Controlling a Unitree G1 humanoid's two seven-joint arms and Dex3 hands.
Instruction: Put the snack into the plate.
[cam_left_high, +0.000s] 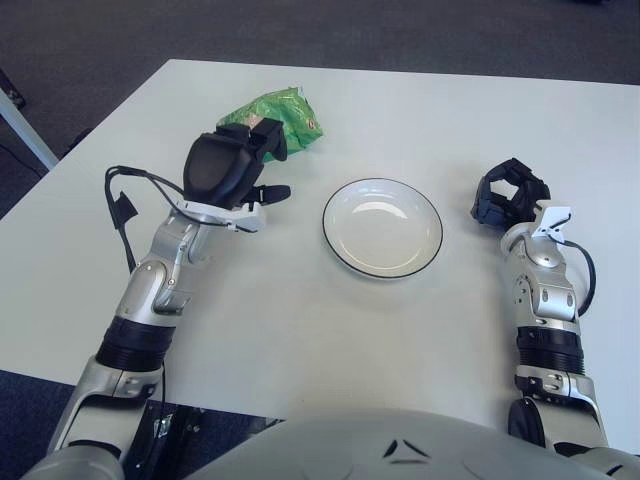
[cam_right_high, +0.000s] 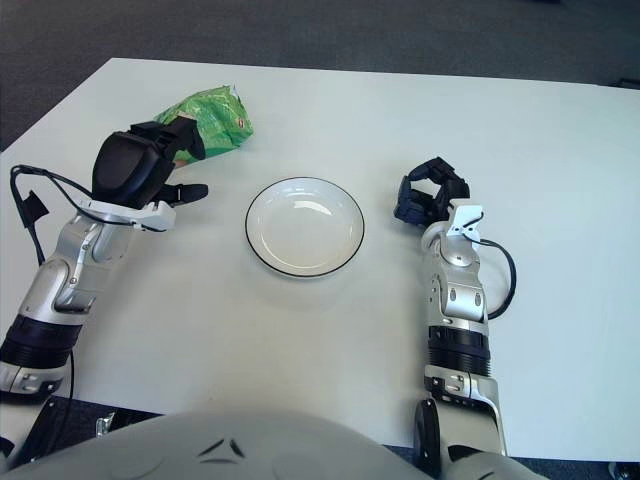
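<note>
The left hand (cam_left_high: 228, 170), fingers spread and holding nothing, hovers over the near edge of the green snack bag (cam_left_high: 288, 115), hiding its lower left part. The empty plate (cam_left_high: 382, 227) sits at the bag's 4 o'clock. The right hand (cam_left_high: 507, 195), fingers curled and empty, shows at the plate's 3 o'clock.

Paired head views, downward over table (cam_left_high: 330, 330)

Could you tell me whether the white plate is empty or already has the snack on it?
Empty. The plate shows only bare white inside its dark rim; the green snack bag lies on the table beyond the left hand.
</note>
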